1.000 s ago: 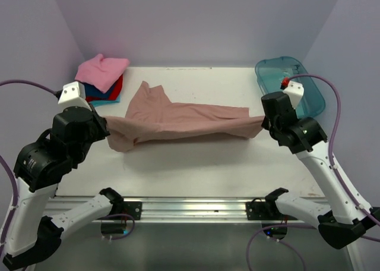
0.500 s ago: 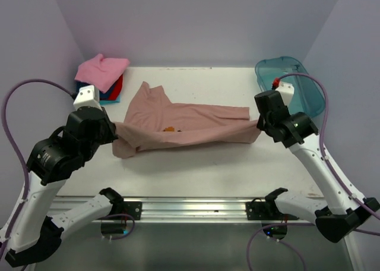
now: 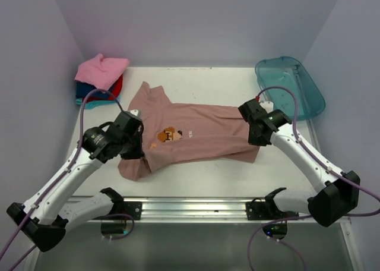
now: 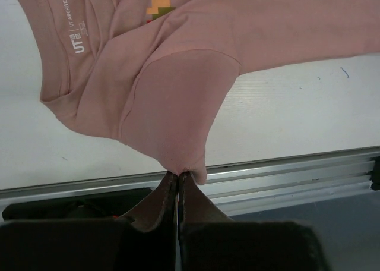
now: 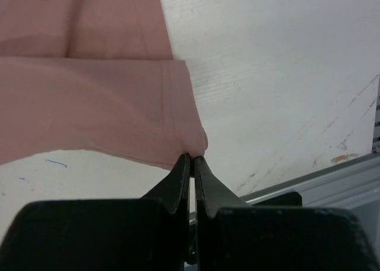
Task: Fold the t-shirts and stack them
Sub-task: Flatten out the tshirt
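Pink-brown tee (image 3: 196, 137) spread out on the white table (image 3: 202, 173), pinched at both ends.
Left gripper (image 4: 178, 177) is squeezed tight on a sleeve edge on the near left side, and the right gripper (image 5: 193, 159) is squeezed tight on the hem corner on the right. The little block-picture print (image 3: 170, 134) faces up. Folded tees (image 3: 100, 76), bright pink on top with red and blue under it, sit in the far left corner. A see-through teal tub (image 3: 294, 87) sits at the far right.
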